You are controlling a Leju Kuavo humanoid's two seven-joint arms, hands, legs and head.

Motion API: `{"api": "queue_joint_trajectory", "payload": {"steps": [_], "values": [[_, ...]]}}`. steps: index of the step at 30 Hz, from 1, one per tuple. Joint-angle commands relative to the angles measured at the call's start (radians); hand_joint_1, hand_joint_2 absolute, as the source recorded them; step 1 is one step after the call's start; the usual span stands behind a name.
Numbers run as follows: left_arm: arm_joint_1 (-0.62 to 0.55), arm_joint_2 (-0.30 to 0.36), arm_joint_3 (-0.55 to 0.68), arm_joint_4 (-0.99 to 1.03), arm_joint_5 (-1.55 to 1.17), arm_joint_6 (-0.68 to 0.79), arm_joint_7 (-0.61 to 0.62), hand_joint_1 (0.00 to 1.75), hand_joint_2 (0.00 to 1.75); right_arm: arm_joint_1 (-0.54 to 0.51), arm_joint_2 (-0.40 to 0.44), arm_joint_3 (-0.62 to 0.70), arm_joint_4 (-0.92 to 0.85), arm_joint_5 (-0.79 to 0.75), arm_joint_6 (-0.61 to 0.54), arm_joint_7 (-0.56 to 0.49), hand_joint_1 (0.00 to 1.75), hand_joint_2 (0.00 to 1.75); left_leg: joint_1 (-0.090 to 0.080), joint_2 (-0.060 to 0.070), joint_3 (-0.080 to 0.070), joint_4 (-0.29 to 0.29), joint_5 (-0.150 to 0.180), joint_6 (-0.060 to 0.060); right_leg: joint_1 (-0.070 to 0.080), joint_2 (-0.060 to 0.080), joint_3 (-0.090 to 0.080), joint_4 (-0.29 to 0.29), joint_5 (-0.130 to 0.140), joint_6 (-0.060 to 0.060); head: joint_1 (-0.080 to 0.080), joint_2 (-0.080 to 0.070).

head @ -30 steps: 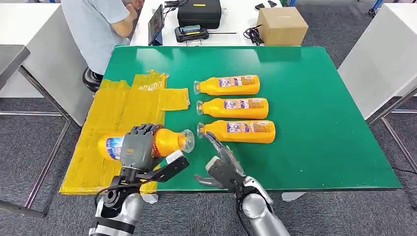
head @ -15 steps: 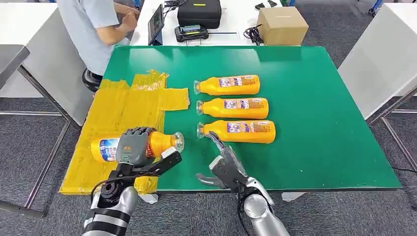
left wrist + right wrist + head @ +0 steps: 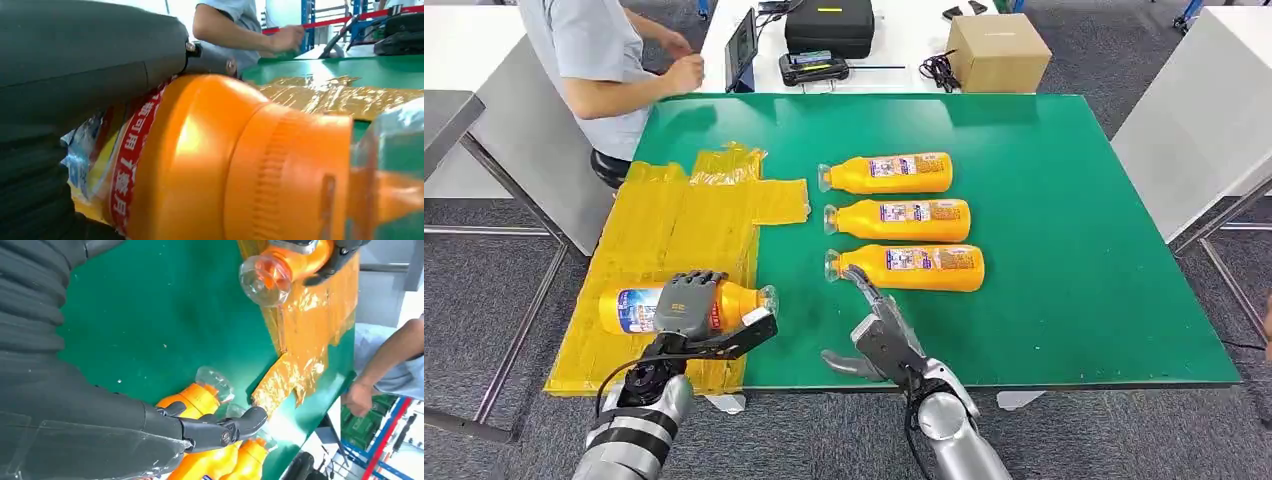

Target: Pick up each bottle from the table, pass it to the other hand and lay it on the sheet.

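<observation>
On the yellow sheet (image 3: 664, 240), at its near end, I see the left hand (image 3: 686, 304) wrapped over an orange bottle (image 3: 629, 308). The bottle lies on its side, clear cap toward the green table (image 3: 1064, 200) and base toward the sheet's outer edge. From the left wrist view, the bottle (image 3: 225, 160) sits close against the hand; I cannot tell whether it rests on the sheet or is just above it.

My right hand (image 3: 879, 335) is near the table's front edge, holding nothing, fingers spread and extended toward the nearest bottle (image 3: 909, 267) of the row. Fingertips look just beside its cap; contact I cannot confirm.

Three orange bottles lie parallel on the table, caps toward the sheet: nearest, middle bottle (image 3: 899, 219), far bottle (image 3: 889, 173).

A person (image 3: 599, 60) sits beyond the table's far left corner.
</observation>
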Motion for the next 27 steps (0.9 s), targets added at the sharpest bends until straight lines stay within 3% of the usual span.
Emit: {"api": "queue_joint_trajectory", "payload": {"steps": [1, 8, 15, 16, 21, 27], "values": [[-0.066, 0.035, 0.040, 0.191, -0.012, -0.014, 0.015, 0.00, 1.75, -0.044, -0.002, -0.027, 0.081, 0.000, -0.004, -0.002, 0.00, 1.75, 0.001, 0.001, 0.004, -0.001, -0.001, -0.002, 0.001, 0.001, 0.004, -0.001, 0.000, -0.002, 0.000, 0.000], [-0.095, 0.065, 0.008, 0.285, -0.013, -0.022, 0.050, 0.00, 1.75, -0.060, 0.005, -0.044, 0.114, -0.006, -0.008, -0.008, 0.00, 1.75, 0.001, 0.003, 0.008, -0.002, 0.000, -0.002, 0.001, 0.002, 0.007, -0.002, 0.001, -0.003, 0.000, 0.000], [-0.089, 0.032, 0.021, 0.289, -0.004, -0.032, 0.006, 0.00, 1.75, -0.050, 0.004, -0.061, 0.114, -0.007, -0.016, -0.011, 0.00, 1.75, 0.000, 0.001, 0.012, -0.002, 0.001, -0.002, 0.001, 0.001, 0.011, -0.001, 0.001, -0.002, 0.000, 0.000], [-0.085, 0.016, 0.041, 0.268, 0.027, -0.064, -0.024, 0.00, 0.00, -0.050, 0.006, -0.067, 0.118, -0.007, -0.017, -0.012, 0.00, 1.75, 0.000, 0.000, 0.012, -0.001, 0.002, -0.002, 0.000, 0.001, 0.011, -0.001, 0.001, -0.002, 0.000, 0.000], [-0.067, 0.013, -0.016, 0.223, -0.014, -0.033, -0.005, 0.00, 0.00, -0.043, 0.007, -0.075, 0.119, 0.000, -0.023, -0.016, 0.00, 1.75, 0.000, -0.001, 0.014, -0.002, 0.003, -0.002, 0.000, -0.001, 0.014, -0.001, 0.000, -0.002, 0.000, 0.000], [0.014, -0.021, -0.145, 0.005, -0.014, -0.030, -0.004, 0.00, 0.00, -0.014, 0.013, -0.092, 0.088, 0.023, -0.036, -0.011, 0.00, 1.75, 0.001, -0.002, 0.012, -0.001, 0.003, -0.002, 0.001, -0.002, 0.013, -0.001, 0.000, -0.002, 0.000, 0.000]]}}
